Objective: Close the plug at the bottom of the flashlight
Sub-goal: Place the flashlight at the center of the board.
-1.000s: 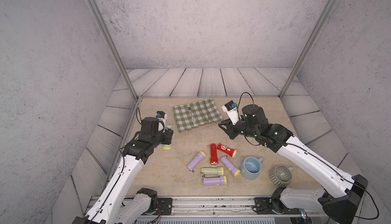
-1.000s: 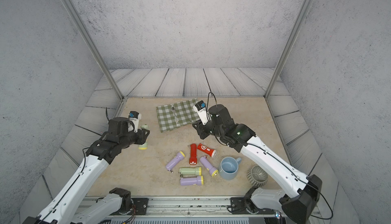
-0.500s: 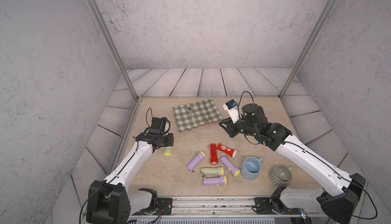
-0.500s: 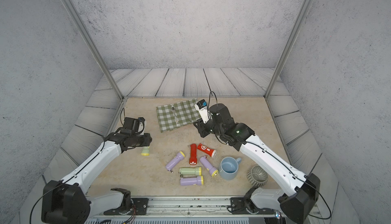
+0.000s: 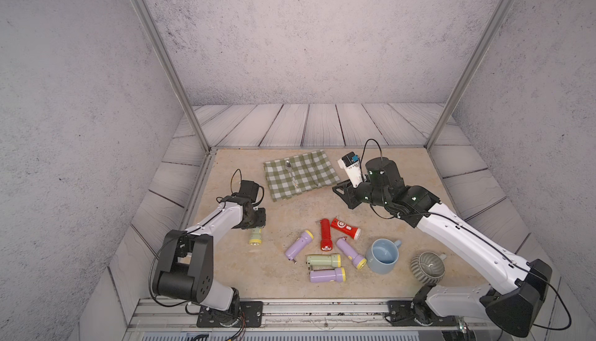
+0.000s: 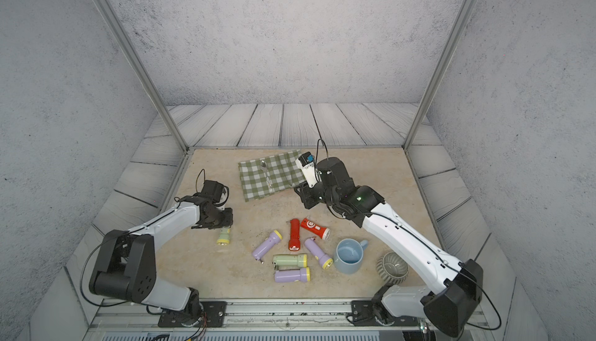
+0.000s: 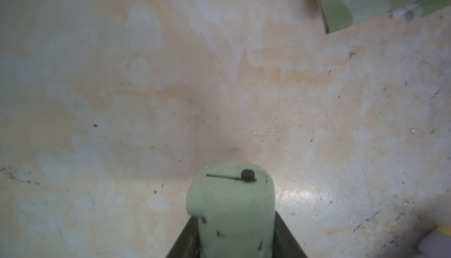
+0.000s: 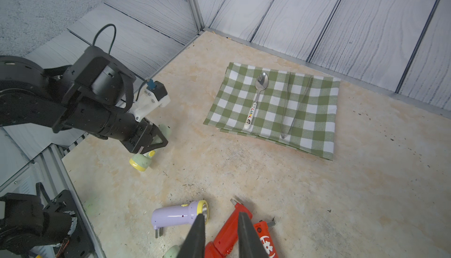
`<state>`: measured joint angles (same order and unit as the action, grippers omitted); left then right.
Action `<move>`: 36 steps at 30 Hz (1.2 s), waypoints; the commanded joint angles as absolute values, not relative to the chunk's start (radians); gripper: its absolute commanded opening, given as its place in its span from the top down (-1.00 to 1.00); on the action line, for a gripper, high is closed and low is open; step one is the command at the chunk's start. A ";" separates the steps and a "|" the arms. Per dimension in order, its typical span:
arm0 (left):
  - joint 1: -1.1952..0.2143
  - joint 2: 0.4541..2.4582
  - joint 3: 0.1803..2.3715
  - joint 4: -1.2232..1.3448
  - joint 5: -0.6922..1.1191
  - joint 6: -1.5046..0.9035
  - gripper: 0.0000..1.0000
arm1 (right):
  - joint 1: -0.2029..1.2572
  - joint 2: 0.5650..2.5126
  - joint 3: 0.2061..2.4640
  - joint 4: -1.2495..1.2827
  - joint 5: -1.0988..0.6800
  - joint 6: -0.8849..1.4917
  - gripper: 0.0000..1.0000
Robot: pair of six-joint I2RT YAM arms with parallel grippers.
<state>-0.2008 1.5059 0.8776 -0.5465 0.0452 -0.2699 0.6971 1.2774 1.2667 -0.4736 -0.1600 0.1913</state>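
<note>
1. Flashlight (image 5: 255,238) (image 6: 223,238), pale green plastic cylinder with a yellow head: at 9 o'clock on the desk, head pointing to 6 o'clock. I cannot tell whether it touches the surface.
2. Butt end (image 7: 231,178) of the same, left wrist view: bears a small dark round knob with a thin dark line beside it.
3. Left gripper (image 5: 256,225) (image 8: 156,144), black: clamped on the flashlight body, one finger on either side.
4. Right gripper (image 5: 341,193) (image 8: 220,234), black: at 1 o'clock, above the desk, fingers slightly apart with nothing between them. It is well apart from item 1.
5. Desk (image 5: 232,275), beige mottled surface.
6. Cloth (image 5: 309,175), green-and-white checked, folded: lies flat at 12 o'clock.
7. Spoon (image 8: 256,100), metal bowl with a white printed handle: lies on the cloth.
8. Red flashlights (image 5: 325,236), two, lilac flashlights (image 5: 298,247), three, and a second pale green flashlight (image 5: 322,260): all lie close together around 6 o'clock.
9. Mug (image 5: 382,263), light blue, upright: at 5 o'clock, just beside one of the lilac flashlights.
10. Cup (image 5: 427,267), grey and ribbed: at 4 o'clock, near the mug.
</note>
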 commanded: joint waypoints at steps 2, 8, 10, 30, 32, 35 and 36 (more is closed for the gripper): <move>-0.186 1.537 0.927 -0.590 0.001 -0.259 0.93 | 0.692 1.276 1.261 -0.469 -0.176 0.204 0.48; -0.178 1.577 0.947 -0.606 -0.011 -0.255 0.86 | 0.691 1.280 1.259 -0.469 -0.181 0.207 0.48; -0.176 1.592 0.954 -0.609 -0.005 -0.253 0.76 | 0.690 1.281 1.259 -0.469 -0.182 0.206 0.48; -0.151 1.658 0.974 -0.601 0.045 -0.253 0.34 | 0.681 1.282 1.259 -0.469 -0.186 0.210 0.48; -0.150 1.661 0.974 -0.598 0.046 -0.253 0.29 | 0.681 1.282 1.258 -0.468 -0.185 0.213 0.48; -0.149 1.656 0.972 -0.593 0.054 -0.256 0.22 | 0.681 1.279 1.256 -0.465 -0.186 0.214 0.48; -0.149 1.655 0.969 -0.591 0.054 -0.256 0.22 | 0.680 1.279 1.255 -0.465 -0.188 0.214 0.48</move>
